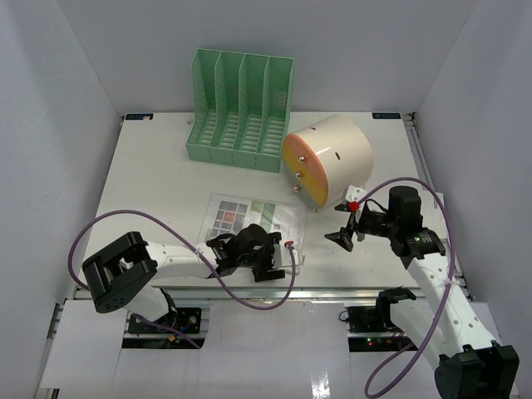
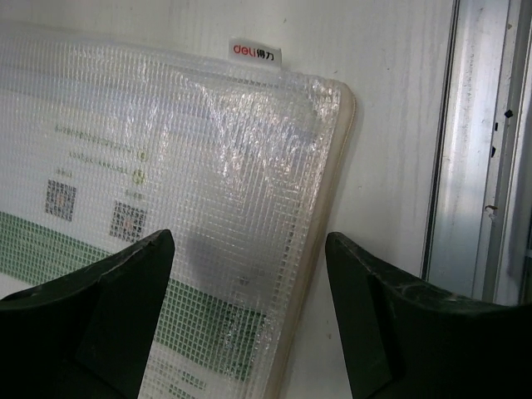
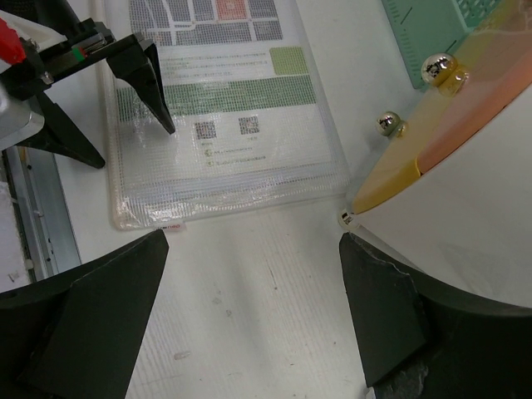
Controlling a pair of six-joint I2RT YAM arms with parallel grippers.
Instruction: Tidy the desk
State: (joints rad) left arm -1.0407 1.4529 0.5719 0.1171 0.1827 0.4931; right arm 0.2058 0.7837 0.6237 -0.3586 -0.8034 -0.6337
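**While both grippers stand open, a pouch lies at the desk's front edge**

Where the large flat white rectangular desk [image 1: 158, 166] meets its metal front rail [image 1: 332, 291], a clear mesh plastic zip pouch [image 1: 249, 218] holding a printed sheet lies flat. The left gripper [image 1: 270, 262] hangs low over the pouch's near right corner. Its dark fingers [image 2: 125, 283] are spread wide, one above the mesh and the other above bare tabletop, with the pouch's edge between them. Whether they touch the surface cannot be told.

The right gripper [image 1: 345, 233] is also spread and holds nothing. It sits above bare desk between the pouch and a cream cylindrical drawer box [image 1: 328, 158], which lies on its side. The box's yellow-orange face, with small metal knobs [image 3: 438, 66], is turned toward the pouch. Just behind it, a green slotted plastic file rack [image 1: 241, 108] stands upright near the back wall.
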